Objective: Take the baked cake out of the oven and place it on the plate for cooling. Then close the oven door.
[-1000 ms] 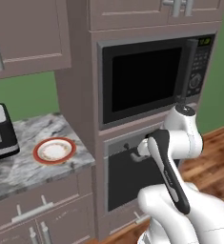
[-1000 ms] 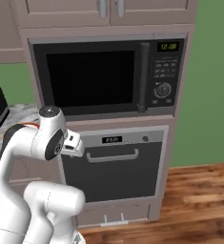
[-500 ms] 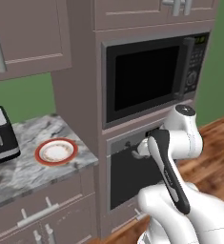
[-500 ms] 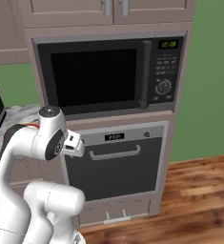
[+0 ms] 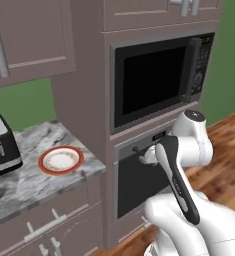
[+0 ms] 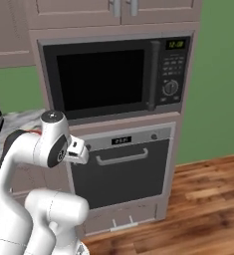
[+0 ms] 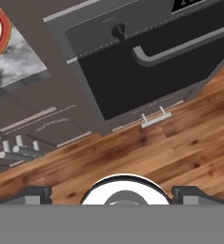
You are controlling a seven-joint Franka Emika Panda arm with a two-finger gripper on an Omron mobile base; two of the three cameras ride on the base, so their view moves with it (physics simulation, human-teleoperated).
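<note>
Two-finger gripper [image 7: 111, 194] is spread wide, holding nothing; could miss the closed dark glass oven door's [image 6: 119, 182] silver bar handle [image 6: 122, 158] from back here.

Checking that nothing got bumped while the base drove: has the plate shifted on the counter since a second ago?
No. The plate sits at the same spot on the counter, between the toaster and the counter's right end; the camera moved.

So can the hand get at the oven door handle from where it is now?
Probably yes. The oven door is shut, its handle is bare with nothing in front of it, and the open hand sits close to the door's left.
</note>
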